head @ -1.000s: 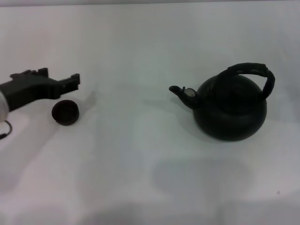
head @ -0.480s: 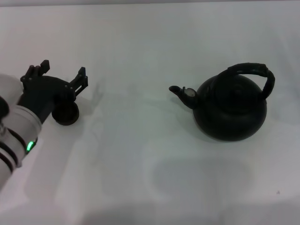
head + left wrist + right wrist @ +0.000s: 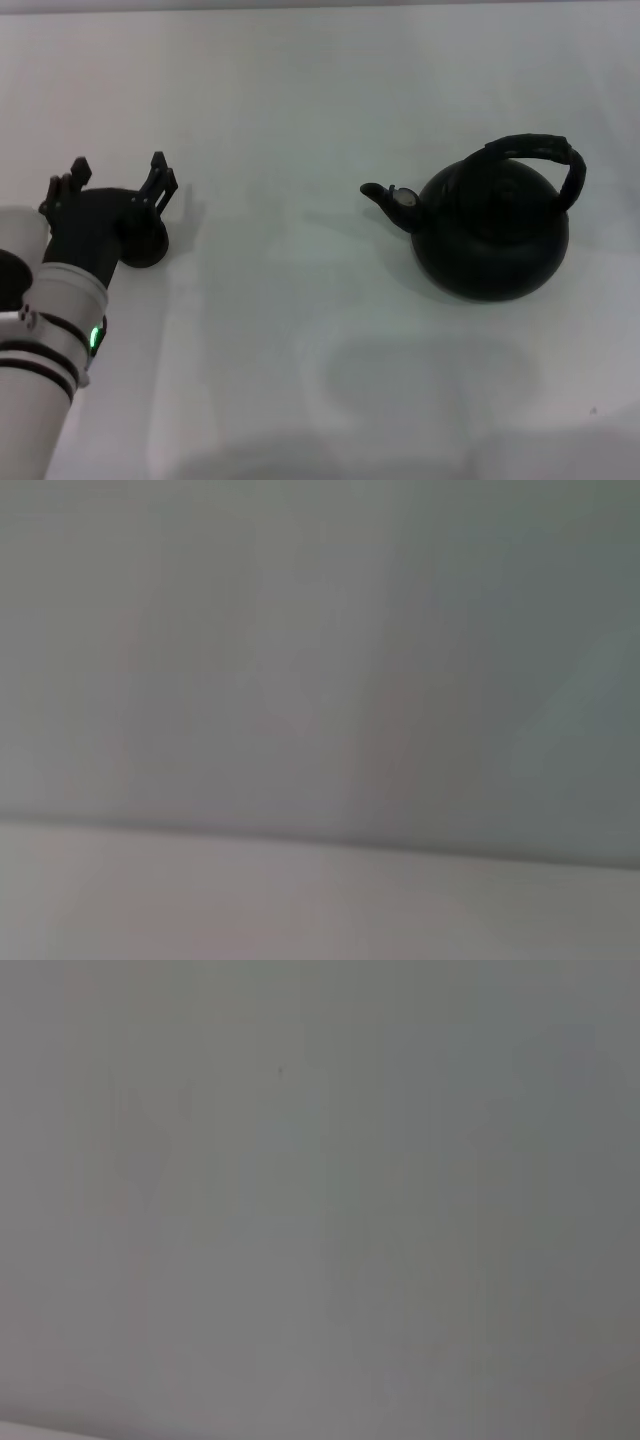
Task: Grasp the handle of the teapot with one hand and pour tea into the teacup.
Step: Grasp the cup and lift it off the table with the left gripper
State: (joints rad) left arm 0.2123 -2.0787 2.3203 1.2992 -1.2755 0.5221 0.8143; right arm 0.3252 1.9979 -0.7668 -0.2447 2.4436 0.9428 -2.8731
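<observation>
In the head view, the matte-black teapot (image 3: 490, 235) stands upright on the right of the white table (image 3: 300, 330). Its ribbed arched handle (image 3: 545, 150) is up, and its short spout (image 3: 385, 195) points left. At the far left, the small dark teacup (image 3: 152, 246) is mostly hidden behind my left gripper (image 3: 118, 172). That gripper is open, fingers spread and pointing away from me, just above and beyond the cup, with nothing in it. The right gripper is out of view. Both wrist views show only a blank pale surface.
My left forearm (image 3: 50, 340), white with a green light, comes in from the lower left corner. Bare white tabletop lies between cup and teapot and in front of both.
My left arm has swung from lying sideways at the left edge to reaching up from the lower left. It now covers most of the teacup. The teapot has not moved.
</observation>
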